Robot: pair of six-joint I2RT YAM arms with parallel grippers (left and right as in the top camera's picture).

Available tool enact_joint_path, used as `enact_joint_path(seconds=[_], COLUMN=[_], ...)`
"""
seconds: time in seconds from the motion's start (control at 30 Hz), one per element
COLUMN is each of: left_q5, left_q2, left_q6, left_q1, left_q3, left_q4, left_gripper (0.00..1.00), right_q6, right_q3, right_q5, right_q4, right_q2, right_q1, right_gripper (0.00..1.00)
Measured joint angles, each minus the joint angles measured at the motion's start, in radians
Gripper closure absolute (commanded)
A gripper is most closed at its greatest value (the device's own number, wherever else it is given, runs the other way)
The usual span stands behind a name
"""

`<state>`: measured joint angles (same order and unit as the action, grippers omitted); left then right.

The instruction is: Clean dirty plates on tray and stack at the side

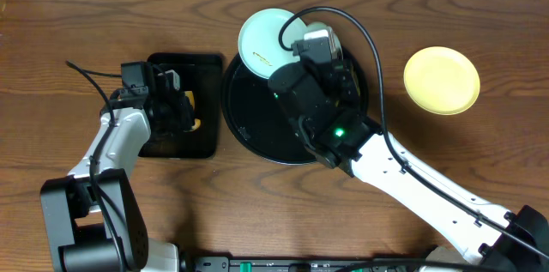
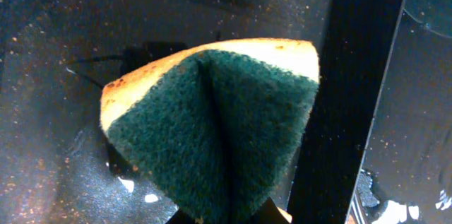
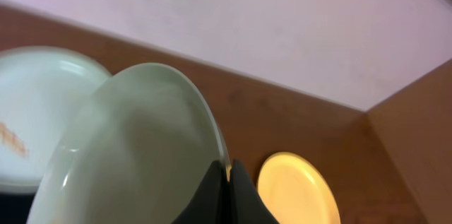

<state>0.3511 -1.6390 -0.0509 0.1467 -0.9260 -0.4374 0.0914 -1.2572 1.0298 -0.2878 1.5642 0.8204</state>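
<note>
**Now: one mint plate raised, sponge in hand**

Overhead, the right gripper (image 1: 322, 45) reaches across the large round glossy black tray (image 1: 253, 122) to its far edge. A smeared pale mint-blue round plate (image 1: 266, 39) overlaps the tray's far-left rim. A pale yellow round plate (image 1: 442, 79) lies well apart, toward the right edge of the brown wooden table (image 1: 51, 15). The left gripper (image 1: 176, 105) hangs over a small rectangular black tray (image 1: 206, 70) on the table's left side.

At the left wrist, the jaws are clenched on a green-and-yellow scouring sponge (image 2: 212, 132). It is folded into a wedge above the rectangular tray's speckled floor.

At the right wrist, the fingers pinch the rim of a second pale mint-blue plate (image 3: 134, 153), tilted up on edge. The smeared plate lies behind it to the left and the yellow plate to the right.

The step in hand looks like moving the lifted plate to set it down. The next move probably calls for lowering the plate and letting it go. The right arm must move gently, because a thin rim pinch could slip.
</note>
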Motion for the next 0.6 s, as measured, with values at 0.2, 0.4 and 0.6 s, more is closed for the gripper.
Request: enact_joint_path(seconds=[0.2, 0.4, 0.6], left_q5=[-0.003, -0.005, -0.010], left_q2=[0.000, 0.000, 0.000], left_q6=[0.000, 0.000, 0.000], left_q1=[0.000, 0.000, 0.000], left_q3=[0.000, 0.000, 0.000], left_q4=[0.000, 0.000, 0.007], left_gripper=[0.92, 0.92, 0.92], right_q6=[-0.156, -0.248, -0.285], right_q3=[0.000, 0.000, 0.000], right_q5=[0.048, 0.105, 0.015], right_q4=[0.106, 0.113, 0.083], right_q2=[0.000, 0.000, 0.000], right_q1=[0.031, 0.089, 0.077], right_gripper=[0.99, 0.99, 0.99])
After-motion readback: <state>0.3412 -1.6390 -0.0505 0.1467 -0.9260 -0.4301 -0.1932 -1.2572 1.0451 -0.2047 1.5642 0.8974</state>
